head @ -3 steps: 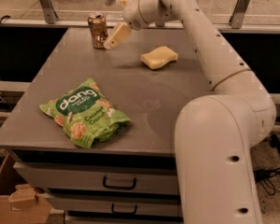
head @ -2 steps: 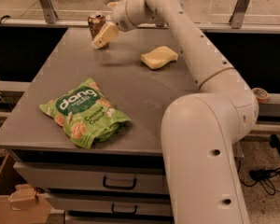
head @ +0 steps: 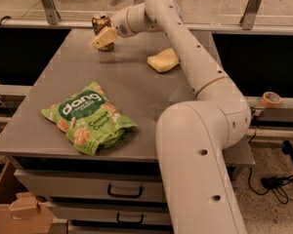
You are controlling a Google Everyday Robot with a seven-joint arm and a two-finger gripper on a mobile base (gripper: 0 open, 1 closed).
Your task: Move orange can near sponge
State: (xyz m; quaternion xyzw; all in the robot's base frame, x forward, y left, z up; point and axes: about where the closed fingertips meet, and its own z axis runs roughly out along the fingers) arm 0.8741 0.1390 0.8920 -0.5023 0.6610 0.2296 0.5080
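The orange can (head: 100, 22) stands upright at the far left corner of the grey table (head: 136, 89). My gripper (head: 104, 37) is right at the can, and its pale tip covers the can's lower front. The can's silver top and upper body show above it. The pale yellow sponge (head: 163, 60) lies on the table to the right of the can, about a hand's length away and a little nearer the camera. My arm reaches from the lower right across the sponge's side of the table.
A green snack bag (head: 88, 117) lies near the table's front left. Drawers (head: 124, 191) sit below the table front. A cardboard box (head: 10, 206) stands on the floor at lower left. A tape roll (head: 271, 99) rests on a ledge at right.
My gripper has swung left from the can's right side to its front. The can, sponge and bag stay where they were.
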